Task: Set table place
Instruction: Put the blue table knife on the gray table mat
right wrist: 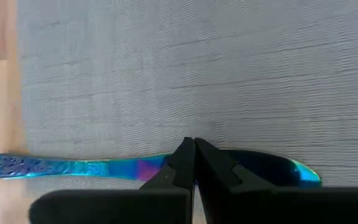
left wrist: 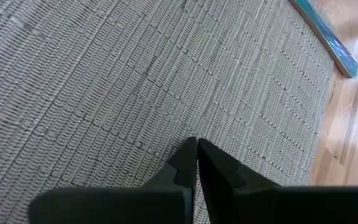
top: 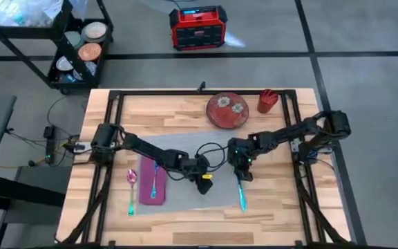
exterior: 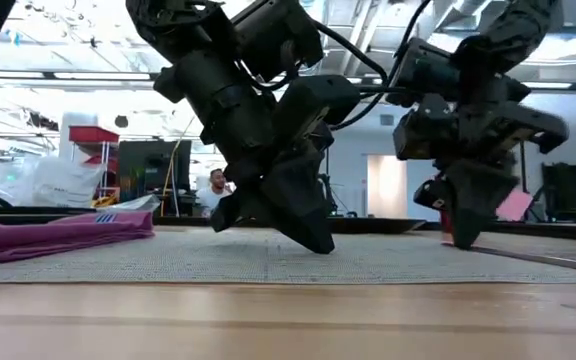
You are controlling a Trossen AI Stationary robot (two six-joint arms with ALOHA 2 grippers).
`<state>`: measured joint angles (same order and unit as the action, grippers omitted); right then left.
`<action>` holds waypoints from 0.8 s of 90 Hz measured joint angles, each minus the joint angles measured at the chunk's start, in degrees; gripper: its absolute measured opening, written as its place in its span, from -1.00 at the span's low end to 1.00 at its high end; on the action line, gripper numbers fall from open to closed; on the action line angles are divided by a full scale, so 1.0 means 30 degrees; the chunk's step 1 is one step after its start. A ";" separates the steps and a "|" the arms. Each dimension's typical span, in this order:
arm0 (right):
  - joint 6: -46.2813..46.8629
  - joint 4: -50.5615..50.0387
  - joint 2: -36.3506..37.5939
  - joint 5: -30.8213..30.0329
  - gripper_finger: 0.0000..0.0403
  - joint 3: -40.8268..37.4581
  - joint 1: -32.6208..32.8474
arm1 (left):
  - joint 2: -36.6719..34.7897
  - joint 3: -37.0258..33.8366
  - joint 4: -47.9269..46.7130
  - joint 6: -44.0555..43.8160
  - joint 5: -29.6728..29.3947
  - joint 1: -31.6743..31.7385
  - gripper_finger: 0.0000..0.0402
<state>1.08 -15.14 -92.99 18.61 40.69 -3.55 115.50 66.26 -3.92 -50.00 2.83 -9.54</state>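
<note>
The grey placemat (top: pixel 185 173) lies flat in the middle of the light-wood table (top: pixel 282 214). An iridescent blue knife (top: pixel 241 195) lies along the mat's right edge, its handle end (right wrist: pixel 11 167) reaching the bare wood. My right gripper (right wrist: pixel 194 142) is shut and points down over the knife's middle. My left gripper (left wrist: pixel 196 142) is shut low over the mat's middle (exterior: pixel 318 245), left of the knife. A magenta napkin (top: pixel 152 183) with a fork (top: pixel 155 178) on it lies on the mat's left part. A spoon (top: pixel 131 188) rests on the wood beside it. My left gripper has its shut fingertips (exterior: pixel 320 246) right at the placemat's surface, slanting down from the table's left; whether they touch it I cannot tell. My right gripper's shut fingertips (right wrist: pixel 188 152) stand over the knife where handle meets blade (right wrist: pixel 148 168), pointing down; the fingers hide any contact.
A red patterned plate (top: pixel 228 111) and a red cup (top: pixel 267 102) sit on the wood at the far right. Black rails (top: pixel 302 173) run along both table sides. Off the table stand a black shelf cart with bowls (top: pixel 81 52) and a red box (top: pixel 197 28).
</note>
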 joint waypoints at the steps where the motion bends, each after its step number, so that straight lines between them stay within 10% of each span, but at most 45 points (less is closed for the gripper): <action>1: -0.0084 -0.0019 -0.0028 0.0014 -1.00 0.0033 -0.0112 | 0.0000 0.0000 0.0014 0.0000 0.0000 0.0014 -1.00; 72: -0.3067 -0.4326 0.0838 -0.2617 -1.00 0.2065 -0.1431 | 0.0007 0.0000 0.0122 0.0430 0.0275 0.0087 -1.00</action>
<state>-8.12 -28.11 -90.48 10.76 46.88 -7.84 115.52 66.26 -3.55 -48.71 3.66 -9.28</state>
